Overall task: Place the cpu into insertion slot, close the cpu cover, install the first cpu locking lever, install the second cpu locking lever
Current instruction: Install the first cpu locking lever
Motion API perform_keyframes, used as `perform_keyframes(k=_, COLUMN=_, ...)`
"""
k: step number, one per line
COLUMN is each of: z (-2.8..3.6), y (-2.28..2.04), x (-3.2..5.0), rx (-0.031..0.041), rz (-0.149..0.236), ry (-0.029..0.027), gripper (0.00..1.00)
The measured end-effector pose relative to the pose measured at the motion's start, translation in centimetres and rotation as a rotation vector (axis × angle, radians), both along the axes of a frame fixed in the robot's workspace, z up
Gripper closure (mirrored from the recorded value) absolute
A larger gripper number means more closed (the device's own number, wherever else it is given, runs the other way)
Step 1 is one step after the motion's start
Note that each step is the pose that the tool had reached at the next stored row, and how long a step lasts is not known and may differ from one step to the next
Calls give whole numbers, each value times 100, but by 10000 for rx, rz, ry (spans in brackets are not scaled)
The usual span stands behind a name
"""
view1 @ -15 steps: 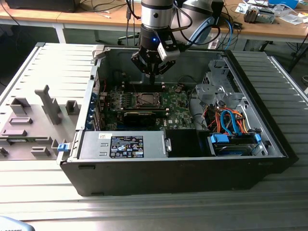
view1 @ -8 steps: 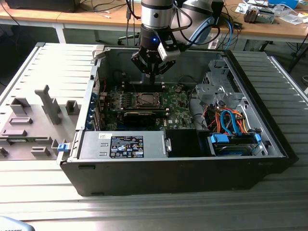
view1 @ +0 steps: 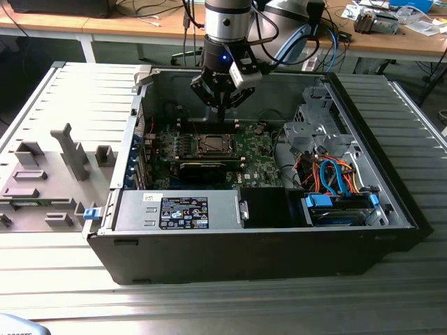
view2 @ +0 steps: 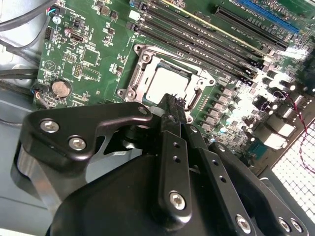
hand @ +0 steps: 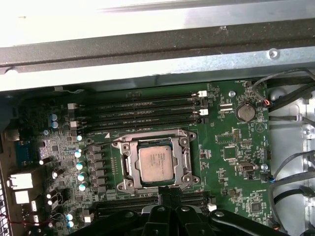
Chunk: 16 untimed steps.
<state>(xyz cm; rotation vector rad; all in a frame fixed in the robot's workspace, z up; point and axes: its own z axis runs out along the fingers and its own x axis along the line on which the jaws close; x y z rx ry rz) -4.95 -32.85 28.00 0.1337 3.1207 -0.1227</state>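
The cpu (hand: 155, 163) (view2: 170, 82) lies flat in the insertion slot (view1: 209, 144) on the green board, silvery top up. The cpu cover (hand: 183, 164) (view2: 140, 73) is down around it, and the chip shows through its window. I cannot make out how the thin locking levers along the socket's sides sit. My gripper (view1: 221, 106) hangs just above the socket's edge, inside the open computer case. Its black fingertips (hand: 167, 195) (view2: 173, 103) are pressed together with nothing between them, and they do not touch the socket.
Long black memory slots (hand: 142, 110) run beside the socket, with a coin battery (hand: 245, 112) nearby. In the exterior view the case holds a power supply (view1: 178, 209) in front and a drive cage (view1: 314, 125) with orange and blue cables (view1: 335, 174) on the right. A grey fixture tray (view1: 42, 174) sits left.
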Motion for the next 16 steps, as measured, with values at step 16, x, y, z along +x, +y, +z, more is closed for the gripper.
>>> perform_keyframes(k=16, z=0, y=0, x=0, rx=0, rz=261, ry=0, gripper=89)
